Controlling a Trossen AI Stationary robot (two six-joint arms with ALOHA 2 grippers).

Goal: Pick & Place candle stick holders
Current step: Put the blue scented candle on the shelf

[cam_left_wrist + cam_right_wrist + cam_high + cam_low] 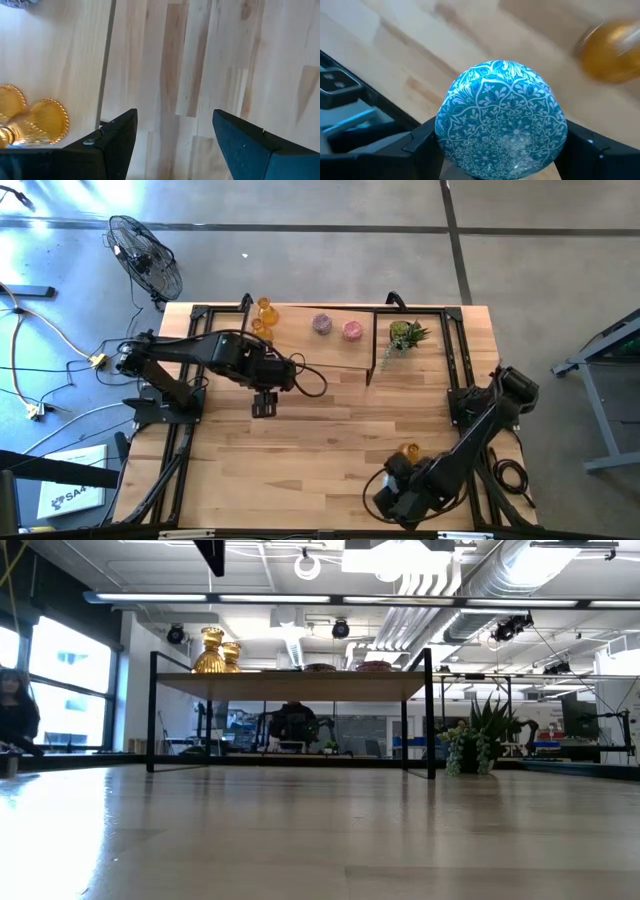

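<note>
Clamped between the right gripper (pixel 500 150) fingers sits a round light-blue patterned glass candle holder (pixel 501 119), an amber one (pixel 612 50) just beyond, while the left gripper (pixel 172 137), spread empty, hovers beside two shelved amber holders (pixel 30 117); placing seems unfinished.

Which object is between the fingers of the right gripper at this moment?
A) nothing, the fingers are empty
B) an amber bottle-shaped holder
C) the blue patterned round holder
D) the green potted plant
C: in the right wrist view, the right gripper has its dark fingers on both sides of the blue patterned round holder, while an amber holder stands apart on the table behind it.
</note>
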